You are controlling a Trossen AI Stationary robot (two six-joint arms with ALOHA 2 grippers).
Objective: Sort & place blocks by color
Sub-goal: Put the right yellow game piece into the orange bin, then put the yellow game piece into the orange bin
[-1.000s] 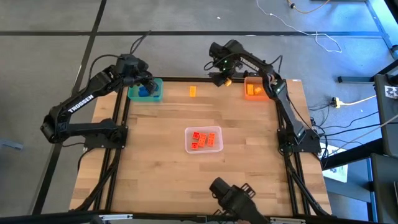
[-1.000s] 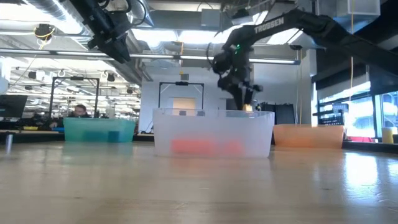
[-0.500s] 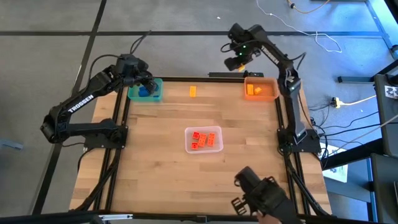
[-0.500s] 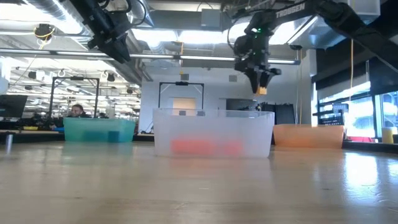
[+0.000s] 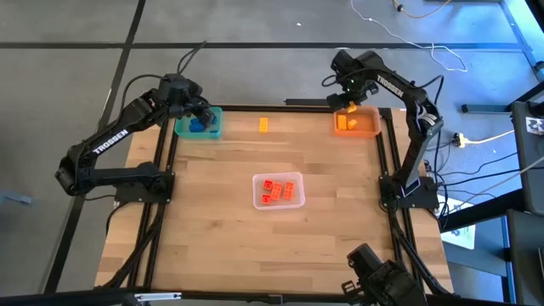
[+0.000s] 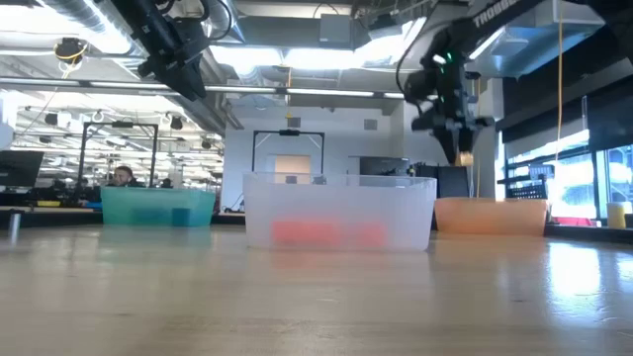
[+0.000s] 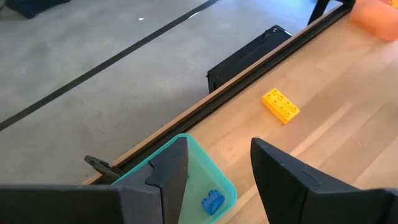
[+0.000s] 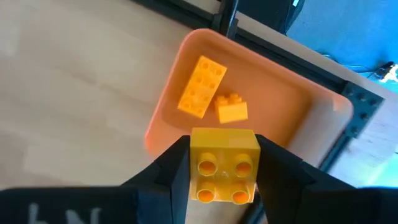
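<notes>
My right gripper point(image 5: 342, 105) hangs above the far left corner of the orange bin point(image 5: 361, 125), shut on a yellow four-stud block point(image 8: 222, 165). Two yellow-orange blocks point(image 8: 202, 86) point(image 8: 231, 109) lie on the bin's floor. My left gripper point(image 5: 202, 115) waits open above the teal bin point(image 7: 193, 165), with nothing between its fingers. A blue block point(image 7: 212, 202) lies in that bin. One yellow block point(image 5: 263, 125) lies flat on the table near the far edge. The clear bin point(image 5: 279, 190) at mid-table holds several red-orange blocks. My right gripper pinches the yellow block by two opposite side walls point(image 8: 199, 168), one finger on each. The fingers point down from above. The block is lifted clear, level, studs up, above the orange bin's edge.
A dark frame rail point(image 7: 249, 59) runs along the table's far edge. Bare wood lies between the three bins and across the near half of the table point(image 5: 212, 246).
My right gripper has carried the yellow block along the far edge toward the table's right, from left of the orange bin to above its far left corner, rising a little and rolling slightly. The block stays pinched and level.
</notes>
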